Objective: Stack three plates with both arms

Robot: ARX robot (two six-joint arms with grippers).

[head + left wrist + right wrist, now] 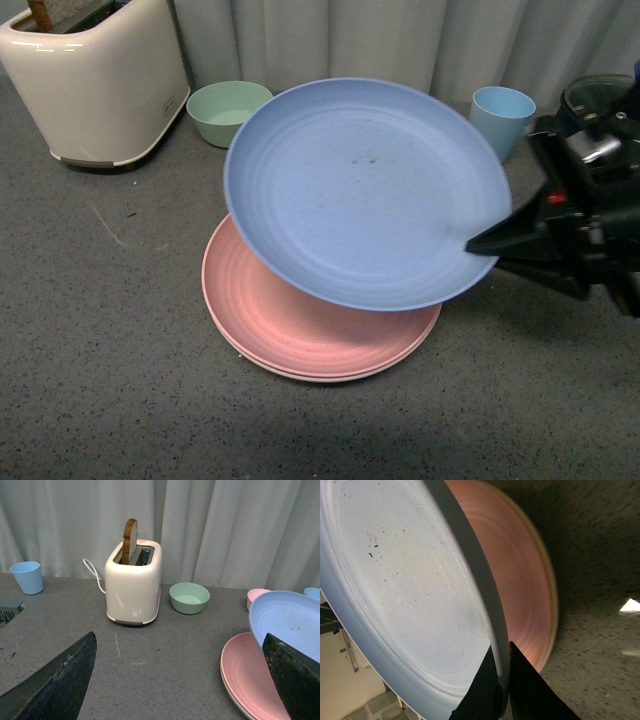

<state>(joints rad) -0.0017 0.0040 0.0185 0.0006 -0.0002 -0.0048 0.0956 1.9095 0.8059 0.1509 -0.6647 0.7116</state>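
My right gripper (490,243) is shut on the right rim of the blue plate (365,190) and holds it tilted above the pink plate (290,325). The pink plate lies on the beige plate (330,377), of which only a thin edge shows. In the right wrist view the jaws (502,655) pinch the blue plate's rim (410,590), with the pink plate (520,580) behind it. My left gripper (180,655) is open and empty over bare table, left of the pink plate (250,675) and blue plate (290,620).
A cream toaster (95,80) stands at the back left, with bread in it in the left wrist view (131,540). A green bowl (228,112) and a blue cup (500,118) stand behind the plates. A dark pot (600,100) is at the back right. A curtain closes the back.
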